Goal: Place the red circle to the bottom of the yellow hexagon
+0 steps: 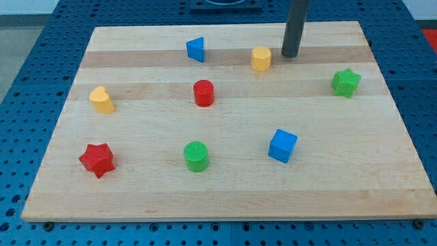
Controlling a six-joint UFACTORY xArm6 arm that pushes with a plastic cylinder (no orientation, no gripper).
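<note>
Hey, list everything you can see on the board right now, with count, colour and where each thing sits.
red circle: 1, red, board centre, below-left of the hexagon
yellow hexagon: 1, yellow, top, right of centre
blue triangle: 1, blue, top, left of the hexagon
yellow heart: 1, yellow, left side
red star: 1, red, bottom left
green circle: 1, green, bottom centre
blue cube: 1, blue, bottom, right of centre
green star: 1, green, right side
wooden board: 1, light wood, on blue perforated table
my tip: 1, dark rod, just right of the yellow hexagon, apart
</note>
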